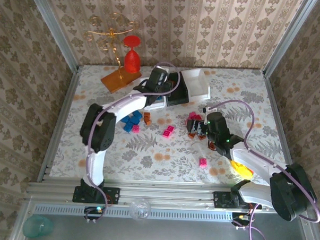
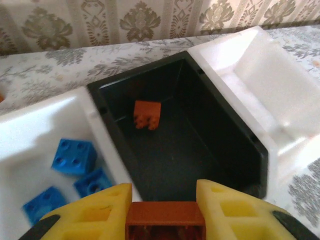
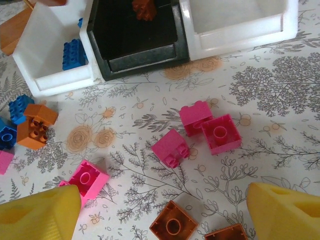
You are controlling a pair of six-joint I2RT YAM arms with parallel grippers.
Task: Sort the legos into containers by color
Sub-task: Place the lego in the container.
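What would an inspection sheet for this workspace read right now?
Surface: floral-patterned table top, loose bricks mid-table.
Job's things: left white plastic bin holds blue lego bricks; black plastic bin holds one orange-brown lego brick; right white plastic bin, no bricks seen; pink lego bricks, plus orange-brown and blue ones, loose on the table.
Clutter: flat orange board with gold wire stand; red goblet; yellow snack packet.
Grippers: left gripper shut on a held orange-brown brick over the black bin; right gripper open above loose bricks.
Cables: lilac cables looped along both arms.
Surroundings: patterned wallpaper walls.

Overhead view, wrist close-ups sharing black bin (image 2: 220,125)
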